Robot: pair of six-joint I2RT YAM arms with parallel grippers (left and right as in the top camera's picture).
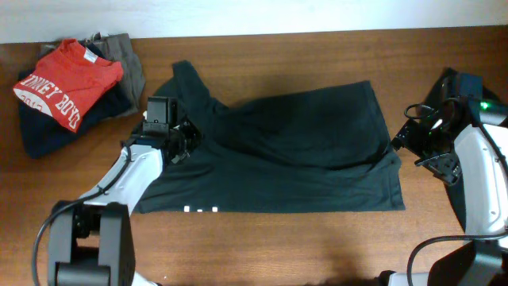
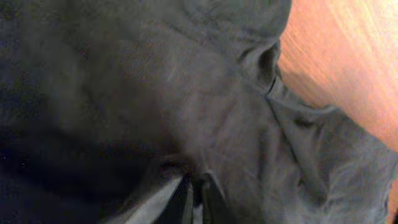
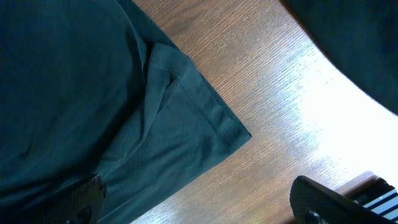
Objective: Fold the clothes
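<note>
The wooden table [image 1: 317,246] fills the overhead view. One black T-shirt [image 1: 302,159] lies spread across its middle, the upper part doubled over the lower, with one sleeve pointing up and to the left and small white marks [image 1: 200,210] showing at the near hem.

There are two arms. The left arm [image 1: 135,179] rises from the near left corner and slants up and inward, its wrist bent over the left side of the shirt. The right arm [image 1: 480,183] stands along the right edge of the table and bends inward toward the shirt's right side.

One pile of clothes [image 1: 71,91] sits in the far left corner, well apart from the shirt. Three garments show in it: a red top [image 1: 67,79] with white lettering on top, a navy one [image 1: 48,135] beneath, and a grey one [image 1: 127,59] behind.

The left gripper [image 1: 190,141] is clenched down on the shirt, its fingers [image 2: 186,202] nearly meeting. Whether cloth is caught between them cannot be told from the blurred wrist view. The right gripper [image 3: 202,205] is released, with its fingers spread wide and holding nothing. It hovers over bare wood just beside the shirt's corner [image 3: 230,134].
</note>
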